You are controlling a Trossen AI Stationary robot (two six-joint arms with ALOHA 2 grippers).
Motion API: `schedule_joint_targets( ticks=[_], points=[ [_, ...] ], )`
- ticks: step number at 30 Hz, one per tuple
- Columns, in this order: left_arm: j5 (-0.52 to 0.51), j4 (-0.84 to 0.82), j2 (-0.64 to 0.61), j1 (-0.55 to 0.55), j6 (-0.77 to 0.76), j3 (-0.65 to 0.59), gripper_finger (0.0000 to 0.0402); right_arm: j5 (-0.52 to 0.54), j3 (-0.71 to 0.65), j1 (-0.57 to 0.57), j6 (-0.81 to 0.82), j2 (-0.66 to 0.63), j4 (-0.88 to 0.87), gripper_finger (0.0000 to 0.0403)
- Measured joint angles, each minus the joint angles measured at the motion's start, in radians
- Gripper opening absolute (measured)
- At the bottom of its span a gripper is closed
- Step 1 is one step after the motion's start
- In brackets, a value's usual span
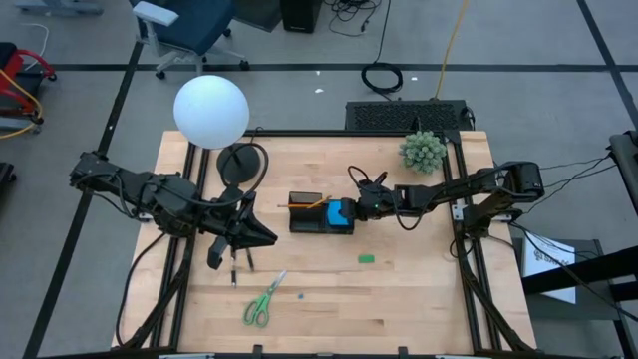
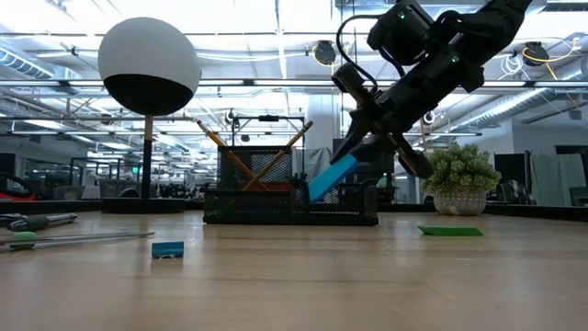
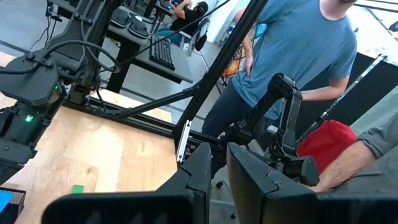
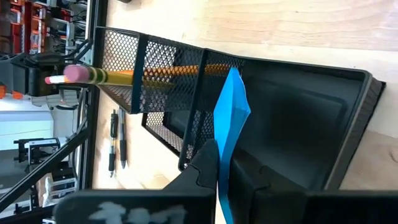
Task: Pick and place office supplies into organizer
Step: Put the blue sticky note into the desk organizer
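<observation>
Centrally, the right gripper (image 1: 356,206) has its fingers clamped on the blue square pad (image 4: 231,118), which is pinched edge-on between the two fingertips and projects straight forward from them. Its free end lies inside the open, low compartment of the organizer (image 1: 321,213). Seen level from the low view, the pad (image 2: 331,177) is tilted, its long axis running from the fingers above down and leftward into the tray (image 2: 290,204). Just beyond the fingertips, the taller mesh section holds two orange-yellow pencils (image 2: 250,162), crossed and leaning in opposite directions. The left gripper (image 1: 244,233) hangs over the table's left part with its fingers nearly together on nothing. Two dark pens (image 1: 235,264) lie just below those fingers in the high view, long axes parallel. The green-handled scissors (image 1: 263,302) lie farther toward the table's front edge, handles toward that edge, blades pointing diagonally back. A tiny green eraser (image 1: 366,259) rests apart, on bare wood.
</observation>
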Motion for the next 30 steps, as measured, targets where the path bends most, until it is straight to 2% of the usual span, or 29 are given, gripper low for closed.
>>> schedule_joint_targets(
  ticks=[13, 30],
  points=[
    [0.000, 0.000, 0.000, 0.000, 0.000, 0.000, 0.0047, 0.000, 0.000, 0.000, 0.008, 0.000, 0.001, 0.0079],
    [0.000, 0.000, 0.000, 0.000, 0.000, 0.000, 0.0047, -0.010, 0.000, 0.002, 0.079, 0.000, -0.042, 0.0132]
  ],
)
